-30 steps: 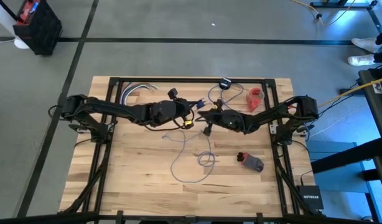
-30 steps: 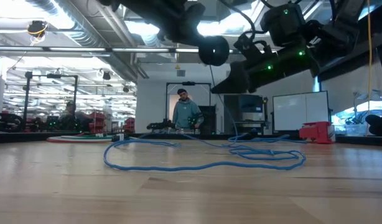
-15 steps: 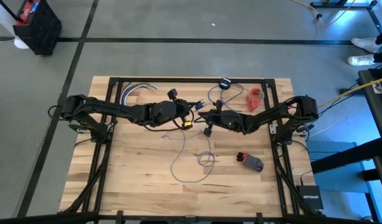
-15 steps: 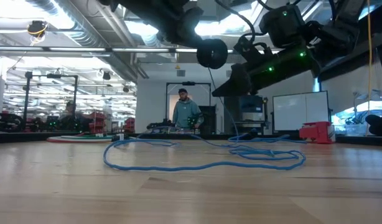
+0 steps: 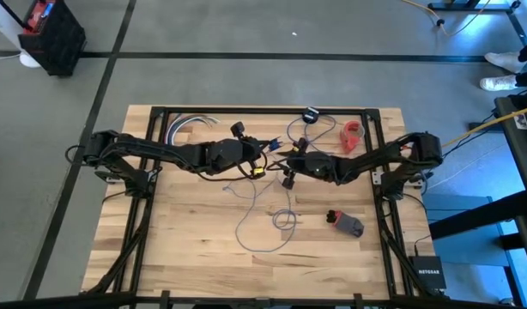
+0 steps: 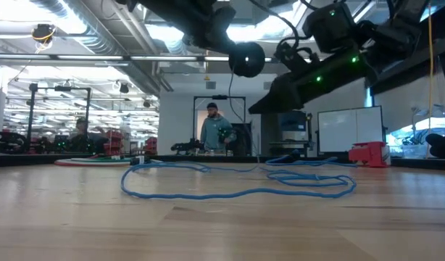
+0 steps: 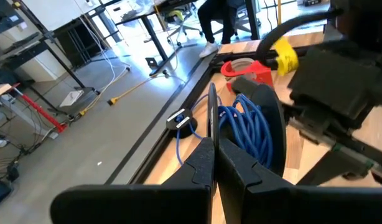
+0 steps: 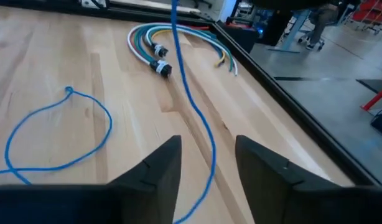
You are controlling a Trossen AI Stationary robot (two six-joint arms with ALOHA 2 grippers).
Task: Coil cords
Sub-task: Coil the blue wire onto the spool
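The thin blue cord lies in loose loops on the wooden table. One strand rises to a small round black disc held high over the table's middle. My left gripper is shut on that disc. A bundle of blue loops shows just beyond it. My right gripper stands open close beside it. The hanging strand runs down between its fingers, and I see no touch. My left gripper pinches the disc by its rim between the two shut fingers, seen edge-on in the left wrist view. The fingers come nearly level from the table's left. The disc stands on edge, lifted clear of the table, with the cord hanging below it.
A bundle of white and green cables lies at the far left. A red object sits at the far right, and a red-and-grey one at the near right. A black frame rail edges the table. A person stands in the room behind.
My right gripper has opened where it stands, and the hanging strand now runs loose between its fingers. My left gripper has kept the disc in place.
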